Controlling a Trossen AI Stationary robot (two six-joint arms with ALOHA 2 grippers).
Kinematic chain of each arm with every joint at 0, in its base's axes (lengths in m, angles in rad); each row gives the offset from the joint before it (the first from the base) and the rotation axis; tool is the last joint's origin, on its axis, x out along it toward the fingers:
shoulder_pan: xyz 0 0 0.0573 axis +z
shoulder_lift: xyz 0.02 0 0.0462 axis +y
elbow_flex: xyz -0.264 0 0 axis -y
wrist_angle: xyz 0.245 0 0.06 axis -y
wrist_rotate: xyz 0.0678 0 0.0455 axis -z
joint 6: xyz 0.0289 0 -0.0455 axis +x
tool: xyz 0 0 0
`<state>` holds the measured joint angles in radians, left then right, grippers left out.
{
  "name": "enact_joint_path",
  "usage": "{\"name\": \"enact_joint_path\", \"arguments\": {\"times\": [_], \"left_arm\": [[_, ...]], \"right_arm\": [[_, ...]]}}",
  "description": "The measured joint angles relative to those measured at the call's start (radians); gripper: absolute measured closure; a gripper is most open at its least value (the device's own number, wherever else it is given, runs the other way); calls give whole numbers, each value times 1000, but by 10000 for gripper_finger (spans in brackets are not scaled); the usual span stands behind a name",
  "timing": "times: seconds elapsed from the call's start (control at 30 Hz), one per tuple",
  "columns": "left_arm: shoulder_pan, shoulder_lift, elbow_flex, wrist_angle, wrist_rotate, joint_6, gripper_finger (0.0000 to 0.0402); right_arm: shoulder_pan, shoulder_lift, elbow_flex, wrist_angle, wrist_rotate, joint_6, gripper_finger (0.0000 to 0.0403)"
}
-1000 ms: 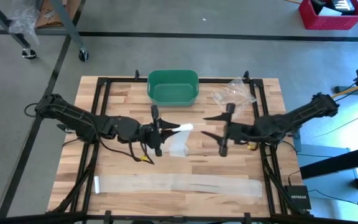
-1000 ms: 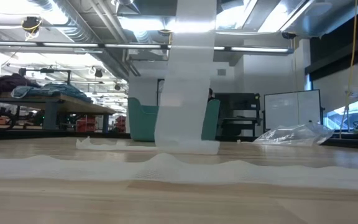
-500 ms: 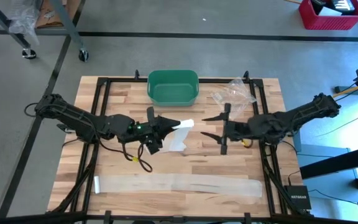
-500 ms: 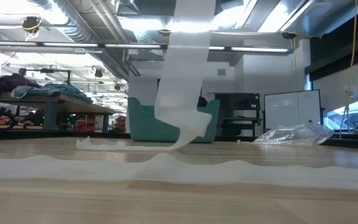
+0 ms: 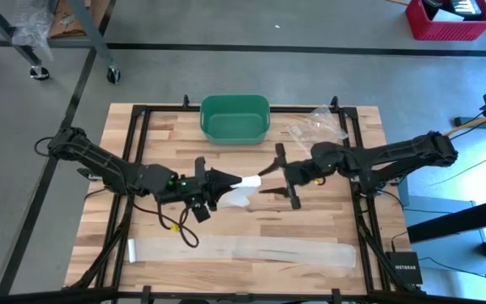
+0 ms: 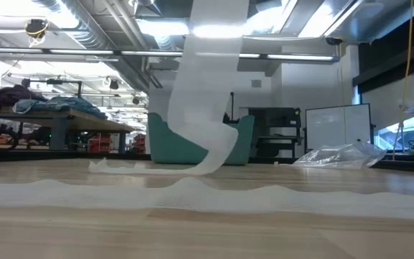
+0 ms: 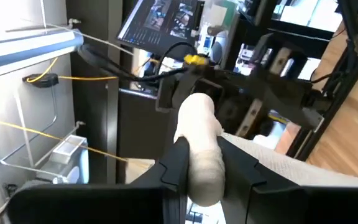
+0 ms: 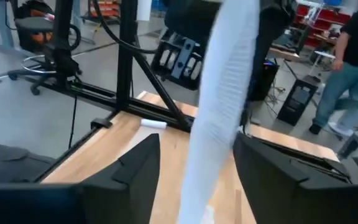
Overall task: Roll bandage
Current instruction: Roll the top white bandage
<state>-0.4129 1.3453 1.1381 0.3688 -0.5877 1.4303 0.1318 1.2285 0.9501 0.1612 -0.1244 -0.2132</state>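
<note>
Left gripper [image 5: 226, 180] pinching draped white bandage [image 5: 240, 194]

Overhead camera looks straight down on the bench [image 5: 310, 236]; low camera peers level across it; both share the green bin [image 5: 235, 118].

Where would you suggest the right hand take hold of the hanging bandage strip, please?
Just below the left hand, on the flat upper stretch of the bandage strip. It hangs nearly straight there and curls near the table. Coming from the right, the open right hand already has a finger on each side of the strip.
</note>
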Motion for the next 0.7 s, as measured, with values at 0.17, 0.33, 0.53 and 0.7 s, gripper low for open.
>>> {"name": "enact_joint_path", "arguments": {"times": [0.17, 0.33, 0.53, 0.7], "left_arm": [[0, -1, 0, 17, -16, -1, 348], [0, -1, 0, 15, -19, -32, 348], [-15, -1, 0, 26, -27, -69, 347], [-73, -1, 6, 182, -84, -10, 347]], "right_arm": [[-2, 14, 0, 16, -5, -1, 240], [0, 19, 0, 57, 4, -3, 320], [0, 33, 0, 5, 37, -26, 390], [38, 70, -7, 10, 88, -43, 397]]}}
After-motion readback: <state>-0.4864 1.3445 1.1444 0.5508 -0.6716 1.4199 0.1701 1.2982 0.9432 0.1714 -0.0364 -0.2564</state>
